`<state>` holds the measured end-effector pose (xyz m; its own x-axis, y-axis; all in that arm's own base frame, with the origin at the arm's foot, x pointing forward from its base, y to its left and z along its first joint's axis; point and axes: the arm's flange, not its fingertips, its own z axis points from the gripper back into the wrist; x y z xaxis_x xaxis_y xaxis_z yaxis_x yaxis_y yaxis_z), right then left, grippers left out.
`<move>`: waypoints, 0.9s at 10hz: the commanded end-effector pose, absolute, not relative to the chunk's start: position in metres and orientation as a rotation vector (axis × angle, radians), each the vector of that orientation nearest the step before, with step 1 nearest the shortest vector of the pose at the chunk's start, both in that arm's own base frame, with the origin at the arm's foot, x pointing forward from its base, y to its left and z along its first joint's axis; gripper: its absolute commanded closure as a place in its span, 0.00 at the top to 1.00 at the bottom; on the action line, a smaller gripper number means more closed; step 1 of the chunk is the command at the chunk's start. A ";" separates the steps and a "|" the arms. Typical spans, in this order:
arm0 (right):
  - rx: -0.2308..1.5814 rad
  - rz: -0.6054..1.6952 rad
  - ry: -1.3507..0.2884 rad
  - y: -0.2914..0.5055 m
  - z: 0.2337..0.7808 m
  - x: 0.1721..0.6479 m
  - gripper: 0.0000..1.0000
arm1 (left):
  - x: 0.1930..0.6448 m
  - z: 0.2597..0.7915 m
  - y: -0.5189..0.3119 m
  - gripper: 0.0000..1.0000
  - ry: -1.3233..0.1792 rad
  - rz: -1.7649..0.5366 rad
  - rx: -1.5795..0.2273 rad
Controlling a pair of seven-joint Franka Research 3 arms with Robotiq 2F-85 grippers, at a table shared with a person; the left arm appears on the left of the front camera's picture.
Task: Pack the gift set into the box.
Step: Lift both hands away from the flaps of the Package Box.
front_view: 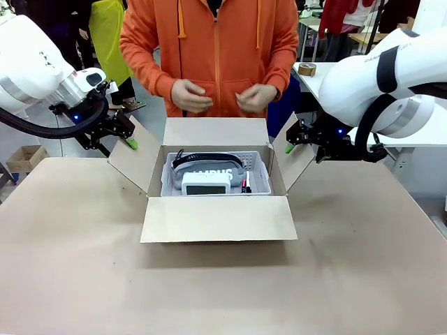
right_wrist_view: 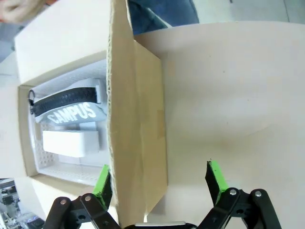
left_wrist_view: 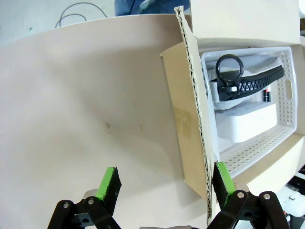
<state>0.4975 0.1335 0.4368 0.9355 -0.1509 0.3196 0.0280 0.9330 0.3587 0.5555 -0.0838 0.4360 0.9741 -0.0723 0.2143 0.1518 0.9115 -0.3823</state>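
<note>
Cardboard sets the scene: the box [front_view: 216,220] sits mid-frame on the tabletop [front_view: 84,279] with all four flaps spread. The gift set [front_view: 260,164] is already down inside it, its white tray filling the cavity. By my reading the loading is done, and what you have left is the closing, starting with the side flaps.

Your left tool [front_view: 120,142] hangs at the left side flap [front_view: 131,166] and your right tool [front_view: 299,142] at the right side flap [front_view: 297,166]. Both are released, jaws wide, grasping nothing.

The front view gives you the person. One hand [front_view: 190,95] and the other hand [front_view: 255,96] are held at waist height in the upper centre, above the far flap and clear of it.

For the jaw gap, go to the wrist views, where the front view is hard to read. In each, the green pads [left_wrist_view: 108,183] stand either side of that flap's corrugated edge, one toward the tray and one outside. You cannot tell whether a pad touches the board.

The right wrist view shows the grey pouch [right_wrist_view: 71,112] lettering plainly. The left wrist view adds the black strap [left_wrist_view: 248,86] with its ring, the white device [left_wrist_view: 245,123] below it, and the small red-black item [left_wrist_view: 266,95] near the tray wall.
</note>
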 end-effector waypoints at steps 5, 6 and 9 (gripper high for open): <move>1.381 -0.149 -0.430 -0.077 0.509 0.383 1.00 | 0.463 0.458 0.109 1.00 -0.414 -0.356 -1.679; 1.469 -0.252 -0.433 -0.108 0.476 0.378 1.00 | 0.452 0.439 0.141 1.00 -0.559 -0.280 -1.786; 1.518 -0.474 -0.454 -0.135 0.402 0.384 1.00 | 0.470 0.381 0.192 1.00 -0.399 0.178 -1.806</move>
